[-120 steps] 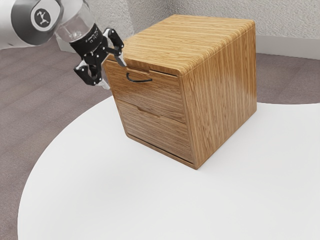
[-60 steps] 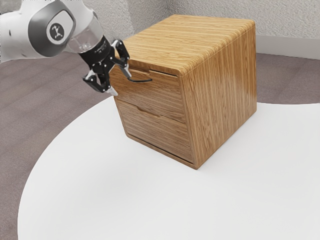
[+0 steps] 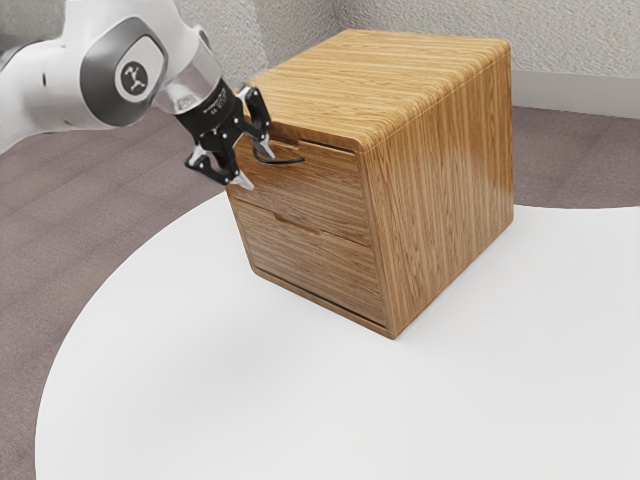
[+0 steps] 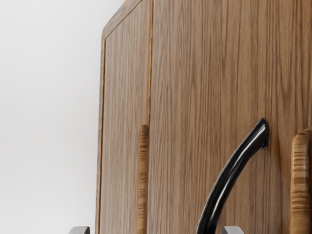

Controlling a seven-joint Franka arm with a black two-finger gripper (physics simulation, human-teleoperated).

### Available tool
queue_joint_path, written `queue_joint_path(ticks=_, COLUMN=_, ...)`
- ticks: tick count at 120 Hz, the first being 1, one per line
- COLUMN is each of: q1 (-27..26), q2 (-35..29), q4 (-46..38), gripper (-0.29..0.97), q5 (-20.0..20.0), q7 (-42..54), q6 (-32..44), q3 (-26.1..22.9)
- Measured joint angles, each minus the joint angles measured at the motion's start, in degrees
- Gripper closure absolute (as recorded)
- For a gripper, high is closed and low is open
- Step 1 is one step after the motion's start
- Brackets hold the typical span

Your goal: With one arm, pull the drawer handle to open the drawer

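At the wooden cabinet's (image 3: pixel 440 170) top drawer (image 3: pixel 320 195) on the white table (image 3: pixel 300 400), gripper (image 3: pixel 254 158) fingers (image 4: pixel 79 230) spread apart, black handle's (image 4: pixel 234 165) end between them, closer to one finger.

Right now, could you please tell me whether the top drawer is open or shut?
Shut. The top drawer front lies flush with the cabinet, with no gap showing around it.

My arm (image 3: pixel 45 72), sim render.
White shell, grey joint cap (image 3: pixel 133 70) w/ white logo; black gripper (image 3: pixel 252 158), grey-tipped fingers (image 4: pixel 79 229).
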Motion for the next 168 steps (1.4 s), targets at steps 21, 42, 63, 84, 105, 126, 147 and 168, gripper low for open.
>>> queue_joint_path(ticks=21, q1=0.0, q2=0.0, q4=-0.5, gripper=0.43, q5=-0.1, q7=0.6, q6=0.4, q3=0.0)
queue_joint_path(ticks=42, q1=-0.1, q2=-0.1, q4=-0.6, gripper=0.52, q5=0.0, q7=1.0, q6=0.6, q3=0.0)
queue_joint_path(ticks=63, q1=0.0, q2=-0.1, q4=-0.6, gripper=0.57, q5=0.0, q7=1.3, q6=0.7, q3=0.0)
queue_joint_path(ticks=84, q1=-0.1, q2=-1.1, q4=-1.9, gripper=0.6, q5=0.0, q7=1.5, q6=0.6, q3=0.0)
queue_joint_path(ticks=105, q1=0.0, q2=-2.4, q4=-2.9, gripper=0.61, q5=0.0, q7=1.7, q6=0.6, q3=-0.1)
queue_joint_path(ticks=126, q1=0.0, q2=-3.4, q4=-3.8, gripper=0.61, q5=0.0, q7=1.8, q6=0.6, q3=-0.1)
queue_joint_path(ticks=147, q1=0.1, q2=-4.6, q4=-5.6, gripper=0.61, q5=0.1, q7=1.9, q6=0.4, q3=-0.1)
queue_joint_path(ticks=168, q1=0.2, q2=-5.9, q4=-7.1, gripper=0.61, q5=0.1, q7=1.9, q6=0.4, q3=-0.2)
